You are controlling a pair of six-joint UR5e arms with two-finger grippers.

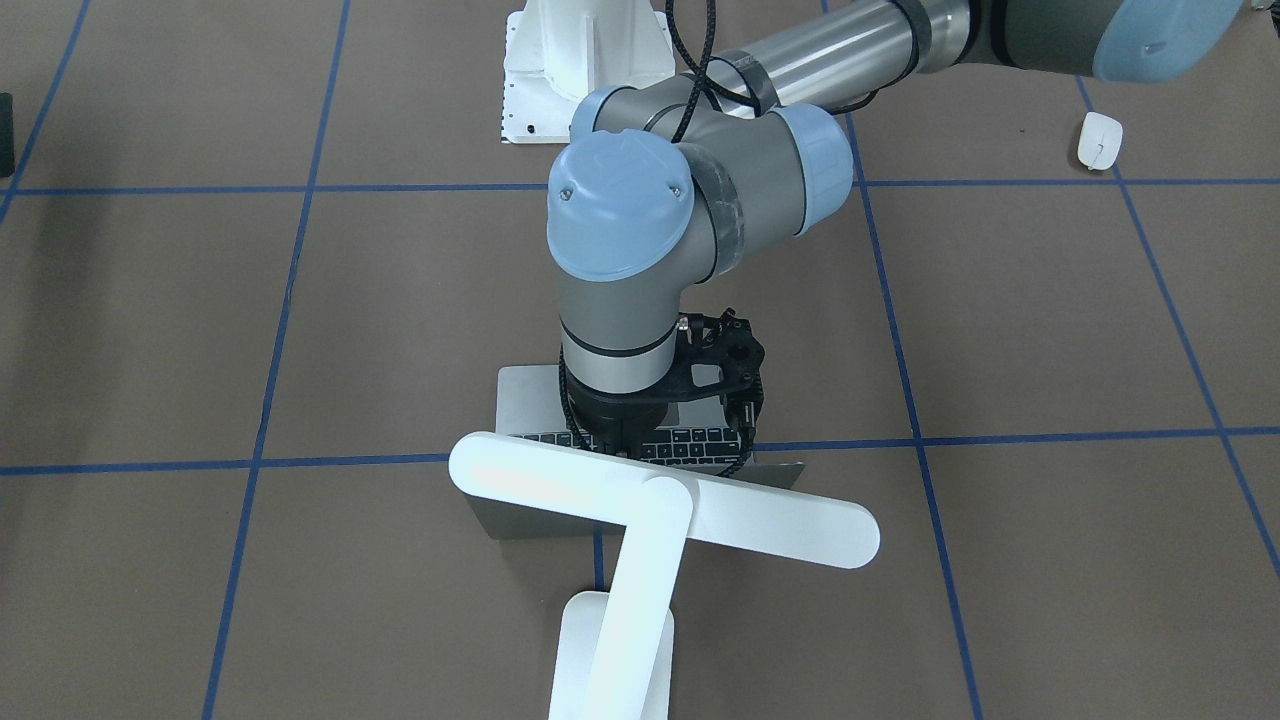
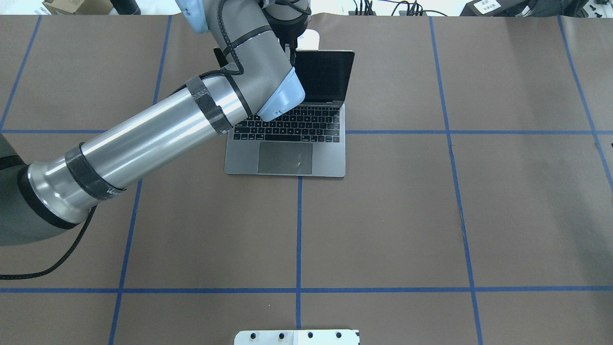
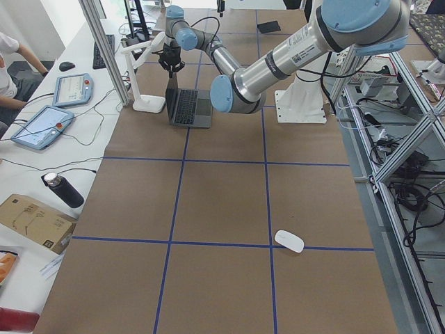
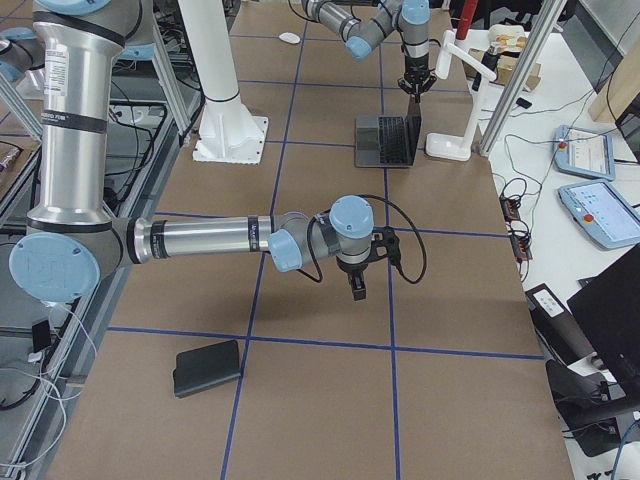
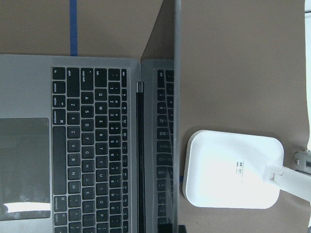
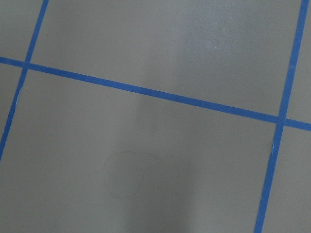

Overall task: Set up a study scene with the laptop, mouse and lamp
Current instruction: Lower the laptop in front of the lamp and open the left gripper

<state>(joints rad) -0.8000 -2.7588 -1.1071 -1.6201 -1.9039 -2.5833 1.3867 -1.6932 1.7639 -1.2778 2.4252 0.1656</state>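
Note:
The laptop (image 2: 287,148) stands open at the far middle of the table, lid upright, keys facing the robot. My left gripper (image 2: 289,48) is at the lid's top edge near its middle, fingertips close together and shut on the lid; the left wrist view looks straight down that edge onto the laptop (image 5: 97,145). The white lamp (image 1: 760,520) stands just behind the lid, its base (image 5: 228,170) beside the lid's back. The white mouse (image 1: 1099,140) lies alone on my left, mouse (image 3: 288,241) near the robot's edge. My right gripper (image 4: 357,285) hangs over bare table; I cannot tell whether it is open.
A white bolted pedestal (image 1: 585,60) stands at the robot's side of the table. A flat black pad (image 4: 207,367) lies near the table's right end. Beyond the far edge are control tablets (image 3: 42,125), a dark bottle (image 3: 62,189), a cardboard box (image 3: 35,221) and a seated person (image 3: 7,62).

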